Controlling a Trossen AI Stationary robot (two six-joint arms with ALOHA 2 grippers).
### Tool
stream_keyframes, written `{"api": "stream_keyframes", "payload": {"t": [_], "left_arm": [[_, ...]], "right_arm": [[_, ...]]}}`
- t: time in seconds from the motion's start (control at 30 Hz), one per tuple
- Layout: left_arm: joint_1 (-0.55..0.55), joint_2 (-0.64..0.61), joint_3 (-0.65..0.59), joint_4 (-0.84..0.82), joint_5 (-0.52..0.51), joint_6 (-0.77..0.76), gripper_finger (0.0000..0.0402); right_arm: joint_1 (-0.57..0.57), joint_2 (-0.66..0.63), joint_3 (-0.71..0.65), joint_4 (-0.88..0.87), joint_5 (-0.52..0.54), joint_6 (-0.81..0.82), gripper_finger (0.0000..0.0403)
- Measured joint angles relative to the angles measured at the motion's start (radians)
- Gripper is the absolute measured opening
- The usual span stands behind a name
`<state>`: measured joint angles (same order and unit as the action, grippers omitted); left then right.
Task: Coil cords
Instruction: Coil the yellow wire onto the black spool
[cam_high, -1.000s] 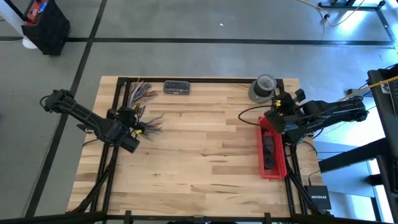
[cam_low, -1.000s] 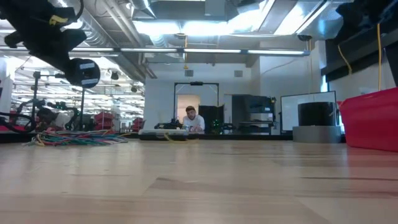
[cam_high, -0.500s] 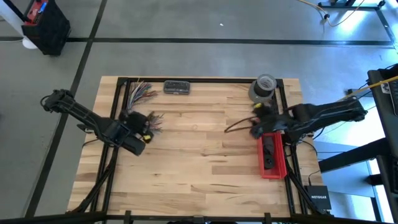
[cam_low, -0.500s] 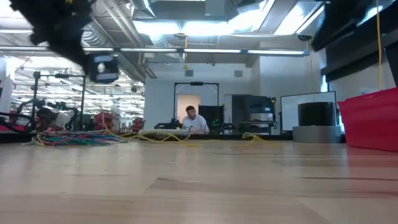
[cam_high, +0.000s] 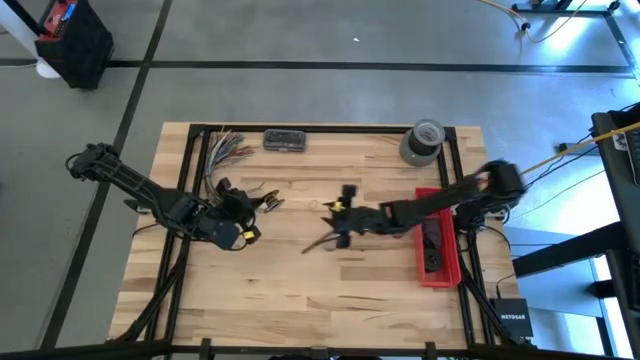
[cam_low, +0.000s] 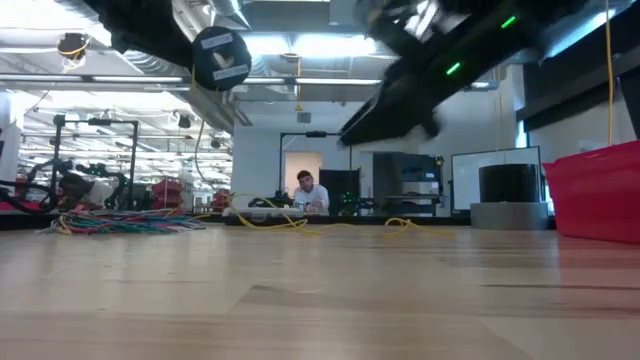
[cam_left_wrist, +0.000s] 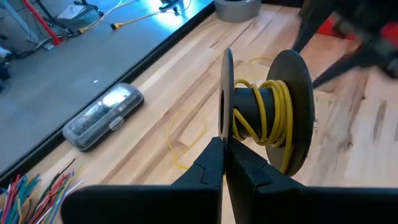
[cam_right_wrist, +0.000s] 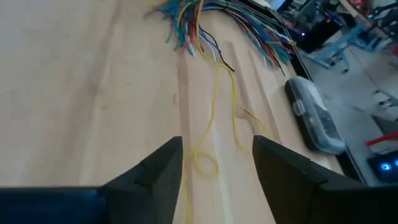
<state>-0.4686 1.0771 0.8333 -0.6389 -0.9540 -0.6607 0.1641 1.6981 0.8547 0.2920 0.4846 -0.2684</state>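
The table (cam_high: 330, 280) is pale, smooth planked wood. The spool (cam_left_wrist: 273, 112) looks matt black plastic, wound with glossy yellow cord (cam_left_wrist: 264, 109).

Thin yellow cords (cam_right_wrist: 214, 112) lie loosely looped on wood, seemingly partly spooled (cam_left_wrist: 264, 112).

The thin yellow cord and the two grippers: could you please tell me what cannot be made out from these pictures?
- Thin yellow cord: its free end, cut off between the right gripper's open fingers in the right wrist view.
- Right gripper: motion-blurred in the high view.
- Black spool: its total windings, hidden in the left wrist view.
- Left gripper: shut on the spool's near flange.
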Motion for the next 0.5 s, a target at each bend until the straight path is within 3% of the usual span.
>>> {"api": "stream_keyframes", "payload": {"t": [0.23, 0.5], "left_arm": [[0.0, 0.0, 0.0, -0.005, 0.0, -0.001, 0.0], [-0.001, 0.0, 0.0, -0.009, 0.0, 0.0, 0.0]], "right_arm": [[-0.082, 0.279, 0.212, 0.003, -0.058, -0.006, 0.02], [-0.153, 0.427, 0.407, -0.04, -0.064, 0.003, 0.0199]]}}
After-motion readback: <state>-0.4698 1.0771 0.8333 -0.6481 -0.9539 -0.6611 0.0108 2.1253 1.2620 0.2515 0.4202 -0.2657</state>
